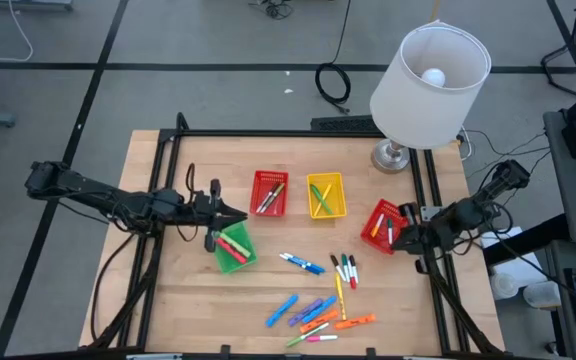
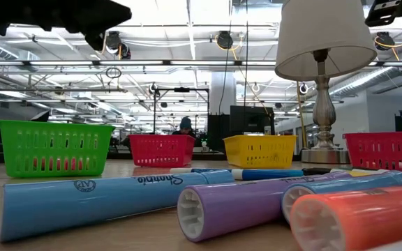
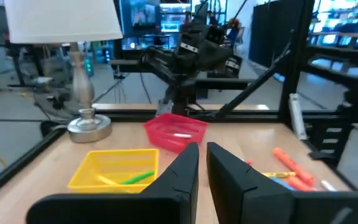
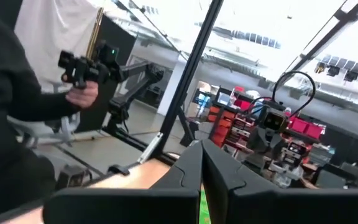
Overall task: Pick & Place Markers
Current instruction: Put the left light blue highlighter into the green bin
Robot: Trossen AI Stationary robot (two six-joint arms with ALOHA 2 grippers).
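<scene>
Left end effector [image 1: 236, 215]: hovering left of centre in the high view, just above the green basket [image 1: 234, 247]; its fingers [image 3: 182, 171] are standing a narrow slit apart and gripping nothing.
Right end effector [image 1: 400, 238]: sitting at the right edge of the surface [image 1: 188, 300], beside the tilted red basket [image 1: 380, 224]; fingers are pressing together, holding nothing.
Green basket: lying left of centre, carrying a red marker and a green one.
Middle baskets: a red basket [image 1: 269, 192] and a yellow basket [image 1: 326, 195] are standing side by side at upper centre, each holding markers.
Markers [image 1: 318, 300]: most are lying loose at lower centre of the high view, in blue, purple, orange, green, pink, yellow and red; in the low view a blue one [image 2: 110, 194], a purple one [image 2: 243, 202] and an orange one [image 2: 358, 219] are filling the foreground.
Lamp [image 1: 428, 75]: standing at the upper right corner of the surface.
Person: a sleeved arm and a hand [image 4: 82, 94] are showing at the left of the right wrist view, gripping a dark handle.
</scene>
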